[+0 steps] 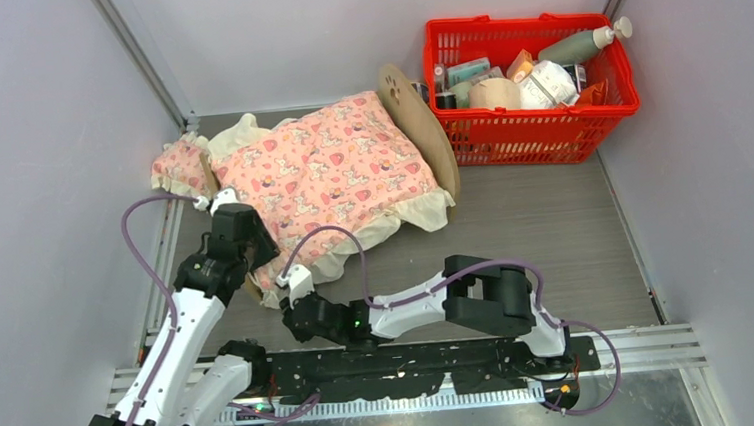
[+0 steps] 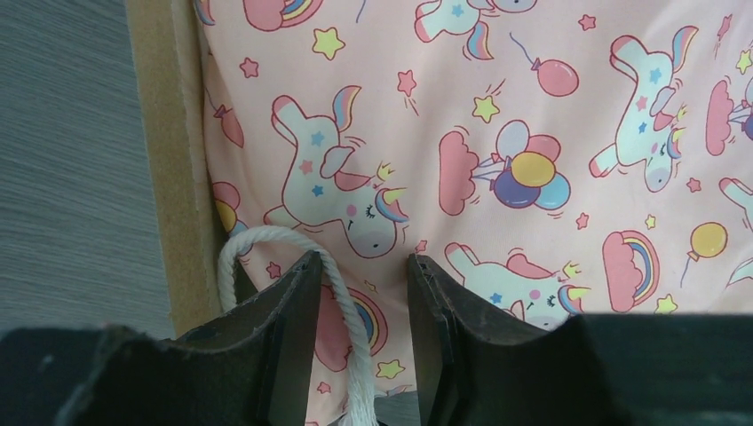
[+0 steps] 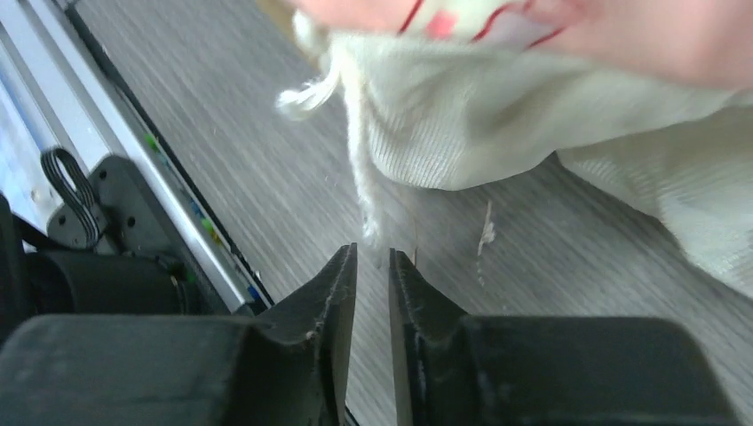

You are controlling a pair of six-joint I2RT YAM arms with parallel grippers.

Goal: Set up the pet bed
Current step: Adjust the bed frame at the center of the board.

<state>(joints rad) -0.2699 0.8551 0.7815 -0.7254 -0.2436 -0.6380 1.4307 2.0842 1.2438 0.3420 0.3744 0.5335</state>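
Observation:
The pet bed [image 1: 416,110] lies across the back of the table, its arched paw-print headboard at the right end. A pink unicorn blanket [image 1: 330,166] with a cream frill covers it, so the mattress is hidden. My left gripper [image 1: 250,244] hangs open over the foot end. In the left wrist view the left gripper [image 2: 360,262] has a white rope loop [image 2: 266,235] draped over its left finger, with the blanket [image 2: 533,133] and the plywood frame edge [image 2: 164,133] below. My right gripper [image 3: 373,253] stands narrowly open and holds nothing, just short of the frill [image 3: 497,106].
A small pink frilled pillow [image 1: 179,167] rests off the bed's left end by the left wall. A red basket [image 1: 527,127] full of bottles and packets stands at the back right, beside the headboard. Grey walls close in three sides. A metal rail [image 3: 98,133] runs along the near edge.

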